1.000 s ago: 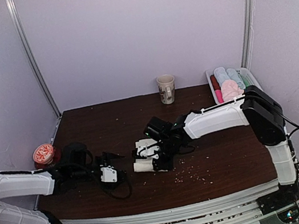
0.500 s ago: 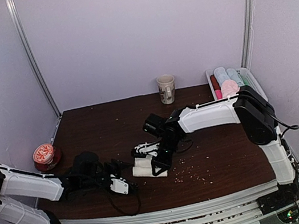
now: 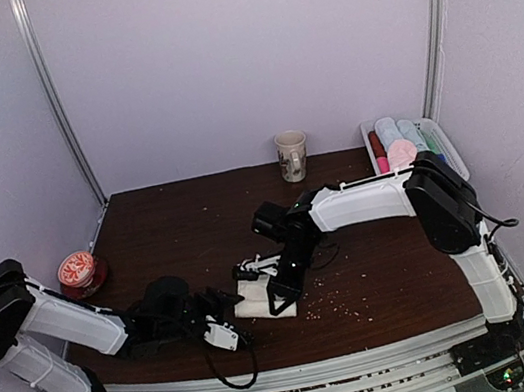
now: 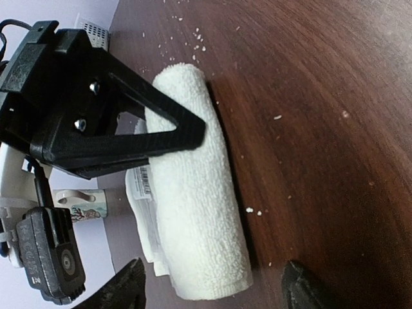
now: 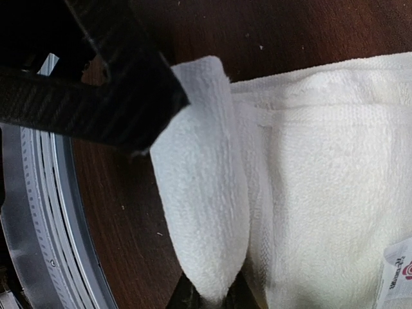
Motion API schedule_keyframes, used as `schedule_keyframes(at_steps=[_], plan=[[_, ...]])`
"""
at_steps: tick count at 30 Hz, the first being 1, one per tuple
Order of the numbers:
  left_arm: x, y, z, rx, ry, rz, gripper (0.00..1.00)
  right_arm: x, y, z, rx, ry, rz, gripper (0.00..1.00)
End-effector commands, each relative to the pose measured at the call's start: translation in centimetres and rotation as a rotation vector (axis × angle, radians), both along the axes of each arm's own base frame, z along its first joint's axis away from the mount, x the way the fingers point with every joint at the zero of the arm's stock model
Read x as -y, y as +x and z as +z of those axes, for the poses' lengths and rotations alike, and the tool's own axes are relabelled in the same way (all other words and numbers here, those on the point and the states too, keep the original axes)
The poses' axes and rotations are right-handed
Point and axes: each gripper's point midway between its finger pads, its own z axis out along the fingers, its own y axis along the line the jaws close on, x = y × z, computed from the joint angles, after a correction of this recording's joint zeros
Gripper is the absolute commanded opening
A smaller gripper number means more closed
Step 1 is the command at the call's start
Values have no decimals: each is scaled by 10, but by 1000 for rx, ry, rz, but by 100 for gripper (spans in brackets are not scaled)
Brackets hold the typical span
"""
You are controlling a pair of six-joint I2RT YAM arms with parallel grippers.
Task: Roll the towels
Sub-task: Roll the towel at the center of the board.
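The cream-white towel point(image 3: 263, 300) lies partly rolled on the dark table, with its label point(image 4: 142, 183) on the flat part. My right gripper point(image 3: 279, 289) is shut on the rolled fold; in the right wrist view the fold point(image 5: 203, 193) runs down into the closed fingertips of the right gripper point(image 5: 209, 295). My left gripper point(image 3: 230, 327) is open at the roll's left end; in the left wrist view its fingertips point(image 4: 126, 288) stand on either side of the roll's end point(image 4: 199, 212) without touching it. A pale pink rolled towel point(image 3: 401, 153) lies in the tray at the back right.
A white tray point(image 3: 437, 132) at the back right holds several rolled towels. A mug stands at the back middle. A red round tin point(image 3: 79, 270) sits at the left edge. Crumbs point(image 3: 337, 302) lie to the right of the towel.
My left arm has swung right, bringing its open gripper up to the towel's left end. My right gripper has shifted slightly towards the near edge with the towel fold in it.
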Motion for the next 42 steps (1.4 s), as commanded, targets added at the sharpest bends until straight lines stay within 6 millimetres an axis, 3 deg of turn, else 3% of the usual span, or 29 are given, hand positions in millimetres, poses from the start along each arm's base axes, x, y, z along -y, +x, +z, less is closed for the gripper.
schedule_keyframes(at_steps=[1, 7, 10, 13, 19, 23, 30, 32, 42], plan=[[7, 9, 3, 58, -16, 22, 72, 8, -8, -14, -55, -49, 7, 3], [9, 12, -7, 72, 3, 39, 69, 6, -9, -14, -69, -37, 14, 3], [12, 12, -12, 65, 13, 41, 62, 5, -10, -12, -76, -28, 19, 3], [13, 14, -17, 60, 26, 54, 34, 4, -11, -12, -78, -24, 23, 3], [13, 15, -27, 26, 64, 71, 0, 4, -12, -10, -80, -13, 32, 6], [13, 8, -35, -74, 123, 70, 0, 6, -5, 2, -19, 1, 25, 21], [7, -14, -48, -327, 221, 47, 0, 16, 17, 49, 199, 73, -42, 52], [6, -13, -47, -384, 231, 60, 0, 23, 19, 66, 269, 92, -65, 56], [2, -11, -54, -697, 323, 107, 0, 70, 18, 97, 590, 126, -161, 70]])
